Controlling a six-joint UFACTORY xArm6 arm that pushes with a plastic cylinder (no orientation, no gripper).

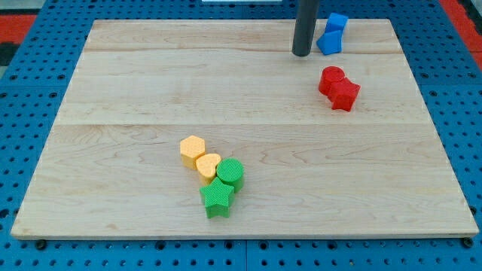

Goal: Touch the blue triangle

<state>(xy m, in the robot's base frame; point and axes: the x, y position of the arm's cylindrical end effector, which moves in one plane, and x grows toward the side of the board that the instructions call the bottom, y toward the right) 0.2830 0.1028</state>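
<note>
My tip [302, 54] rests on the board near the view's top right. Two blue blocks sit just to its right. The nearer, lower one [329, 42] looks like the blue triangle, and there is a narrow gap between it and the rod. The other blue block [337, 22] touches it from above and looks like a cube. The rod does not touch the triangle.
Two red blocks [339, 87] sit together below the blue ones. At the lower middle lie a yellow hexagon [193, 149], a yellow heart [208, 165], a green cylinder [231, 173] and a green star [217, 197], clustered and touching. The wooden board [113, 150] lies on a blue pegboard.
</note>
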